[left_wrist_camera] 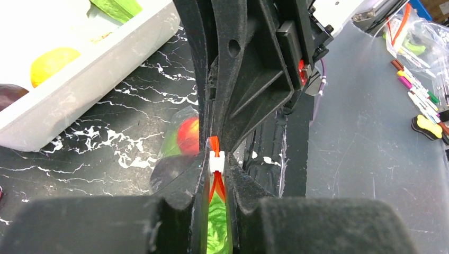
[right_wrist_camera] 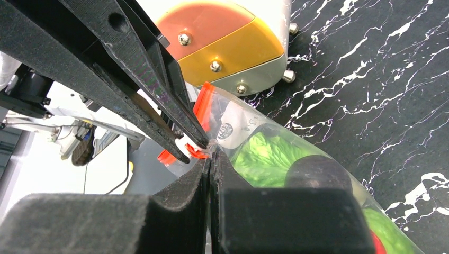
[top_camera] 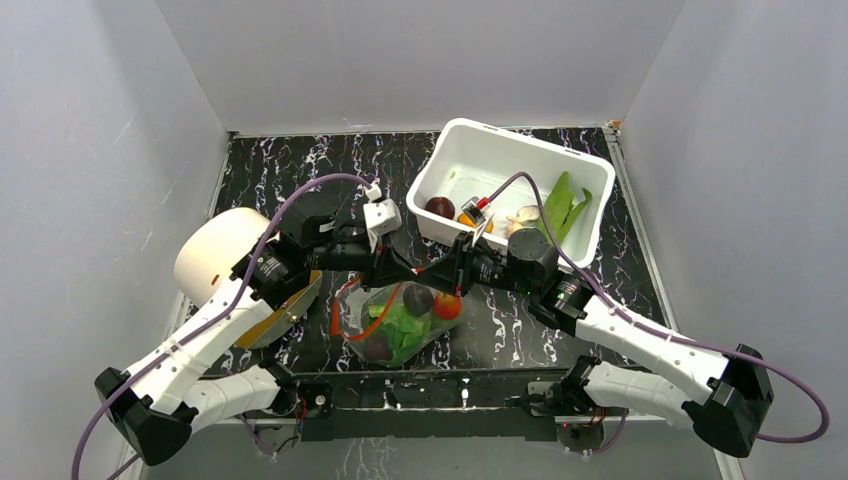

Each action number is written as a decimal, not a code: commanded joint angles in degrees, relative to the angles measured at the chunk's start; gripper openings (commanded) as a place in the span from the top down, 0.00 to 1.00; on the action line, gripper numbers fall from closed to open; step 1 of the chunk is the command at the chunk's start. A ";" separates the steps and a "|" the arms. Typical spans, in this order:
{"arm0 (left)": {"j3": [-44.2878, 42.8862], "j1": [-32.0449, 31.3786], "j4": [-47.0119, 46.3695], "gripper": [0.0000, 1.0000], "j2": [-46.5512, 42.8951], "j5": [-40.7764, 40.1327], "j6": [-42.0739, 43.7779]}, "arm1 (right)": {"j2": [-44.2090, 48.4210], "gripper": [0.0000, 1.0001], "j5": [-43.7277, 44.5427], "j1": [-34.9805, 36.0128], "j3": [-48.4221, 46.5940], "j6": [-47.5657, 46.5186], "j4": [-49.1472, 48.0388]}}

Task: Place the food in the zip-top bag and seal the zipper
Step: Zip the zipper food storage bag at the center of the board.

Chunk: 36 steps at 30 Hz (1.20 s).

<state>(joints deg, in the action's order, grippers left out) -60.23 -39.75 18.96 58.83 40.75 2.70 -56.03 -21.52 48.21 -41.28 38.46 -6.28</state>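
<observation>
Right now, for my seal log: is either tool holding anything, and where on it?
Both hold the clear plastic bag at its mouth: left tool on the white slider, right tool on the orange-red zipper strip beside it.

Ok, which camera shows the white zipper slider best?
Left wrist: the slider faces the camera, centred, clipped on the orange-red zipper. Right wrist catches only a sliver of it beside black fingers; top external doesn't show it.

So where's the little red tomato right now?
In the top view the red tomato sits inside the clear bag at the table's near centre, on the bag's right side, beside a dark purple round.
</observation>
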 commanded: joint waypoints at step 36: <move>-0.92 -0.16 2.41 1.00 -0.99 5.49 3.25 | 1.88 0.47 -10.50 -0.15 -3.86 -16.77 4.21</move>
<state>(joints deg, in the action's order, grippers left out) -60.40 -39.94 22.74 58.30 43.59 5.56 -51.55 -29.65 47.94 -40.95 21.93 -0.97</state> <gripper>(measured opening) 0.094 0.517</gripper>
